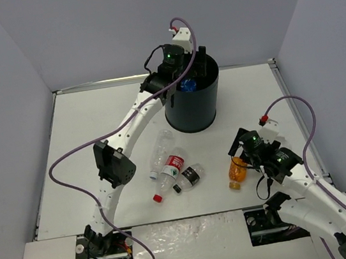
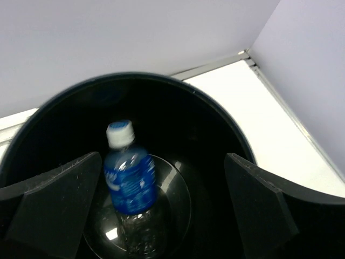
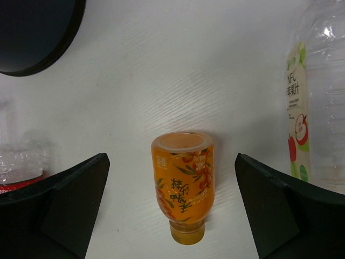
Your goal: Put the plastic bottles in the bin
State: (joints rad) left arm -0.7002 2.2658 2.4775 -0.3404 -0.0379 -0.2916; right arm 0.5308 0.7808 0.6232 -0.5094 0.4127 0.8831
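The black bin (image 1: 193, 104) stands at the back of the table. My left gripper (image 1: 193, 68) hangs open over its mouth. In the left wrist view a blue-labelled bottle (image 2: 129, 181) with a white cap is blurred inside the bin (image 2: 226, 121), free of both fingers (image 2: 54, 208). An orange bottle (image 1: 237, 170) lies on the table, and my right gripper (image 1: 246, 158) is open just above it. In the right wrist view the orange bottle (image 3: 184, 181) lies between the spread fingers (image 3: 269, 208), untouched, cap towards the camera.
Three more bottles lie left of centre: a clear one (image 1: 163, 149), a red-labelled one (image 1: 169, 170) and a dark-labelled one (image 1: 189, 176). A clear bottle with an apple label (image 3: 318, 108) lies close on the right in the right wrist view. Grey walls enclose the table.
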